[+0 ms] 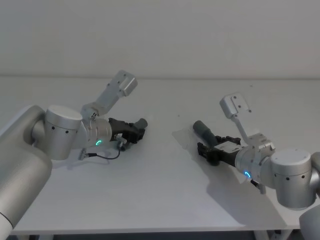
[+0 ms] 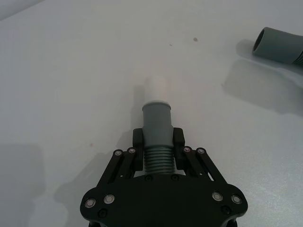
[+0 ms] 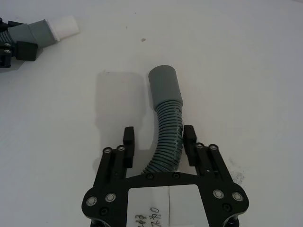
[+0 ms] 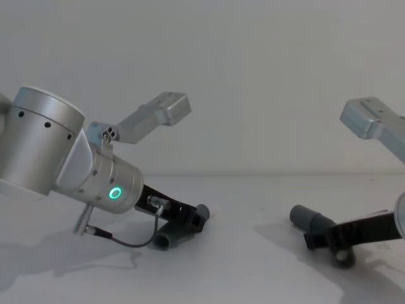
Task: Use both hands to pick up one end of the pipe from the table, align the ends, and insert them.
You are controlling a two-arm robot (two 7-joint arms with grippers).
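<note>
The left gripper (image 2: 157,138), low over the left half of the plain matte white table (image 1: 160,190) and about midway between its near and far edges, was clenched on a short dark-grey hose piece (image 2: 156,118). Its black pads pinched just where the ribs met the smooth cuff, and the narrower pale whitish tip (image 2: 157,89) stuck out in front, close above the surface. Whether that tip touched the table could not be told. The right gripper (image 3: 158,137), nearer the right edge, was released. Its two fingers straddled the ribbed middle of the second curved dark-grey hose piece (image 3: 169,118) with a clear gap on one side, and the wider grey sleeve (image 3: 164,85) curved away ahead of them. The two ends were well apart, across the middle of the table. The likeliest failure from here was on the right: jaws closing on soft ribs so far behind the sleeve would let the sleeve sag or swing as it rose, so its mouth might not face the tip. Pushing the ends together off-axis could then buckle the ribs or twist the piece in the pads instead of seating the tip.
</note>
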